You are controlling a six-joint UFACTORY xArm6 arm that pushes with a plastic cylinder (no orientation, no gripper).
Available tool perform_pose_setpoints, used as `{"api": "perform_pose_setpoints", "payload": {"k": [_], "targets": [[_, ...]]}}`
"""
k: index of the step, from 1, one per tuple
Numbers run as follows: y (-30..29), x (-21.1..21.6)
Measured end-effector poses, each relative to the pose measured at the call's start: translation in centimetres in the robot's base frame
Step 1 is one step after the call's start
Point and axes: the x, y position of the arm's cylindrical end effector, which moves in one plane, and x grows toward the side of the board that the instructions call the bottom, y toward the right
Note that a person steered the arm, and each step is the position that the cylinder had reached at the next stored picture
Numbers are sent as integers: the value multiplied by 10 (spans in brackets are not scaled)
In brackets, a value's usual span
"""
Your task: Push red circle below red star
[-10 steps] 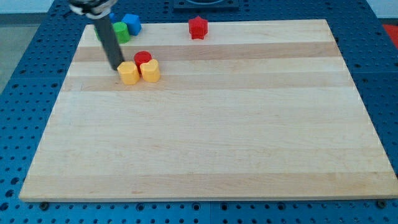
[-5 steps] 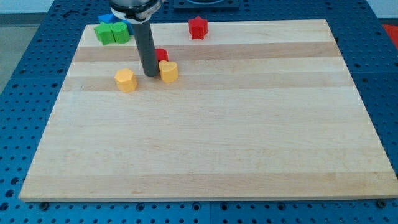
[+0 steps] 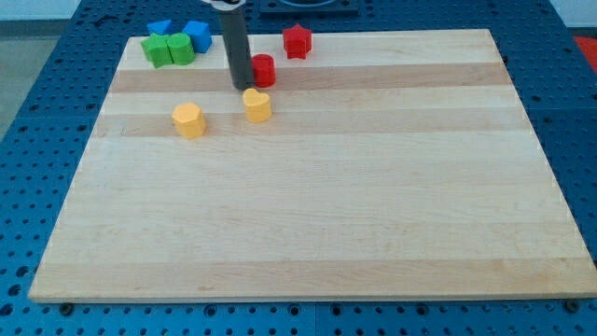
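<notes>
On a pale wooden board (image 3: 308, 233) set over a blue perforated bench, my tip (image 3: 242, 88) stands against the view's left side of the red circle (image 3: 264, 70), which sits near the board's top edge, down and to the view's left of the red star (image 3: 297, 41) — close to it but not yet under it. The rod has no jaws and grasps nothing; it merely bears on the circle's flank, though whether it truly touches or stands just beside cannot be told at this size.

Just under the tip lies a yellow heart-shaped block (image 3: 257, 105), with a yellow block (image 3: 188, 120) of roughly hexagonal outline farther to the view's left. Two green blocks (image 3: 168, 49) and two blue blocks (image 3: 187, 34) cluster at the board's top-left corner, well clear of the work.

The circle looks like a small, rigid, light piece that should slide readily on the smooth wood — and, being round, may roll off the rod's line if struck off-centre. A push through its middle, from the view's left, seems the surest contact.

No brand, label or lettering can be read anywhere.
</notes>
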Motion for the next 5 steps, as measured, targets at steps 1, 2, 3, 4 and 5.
{"api": "perform_pose_setpoints", "payload": {"k": [1, 2, 3, 4, 5], "targets": [[22, -4], [35, -11], [-2, -14], [-6, -23], [4, -37]]}}
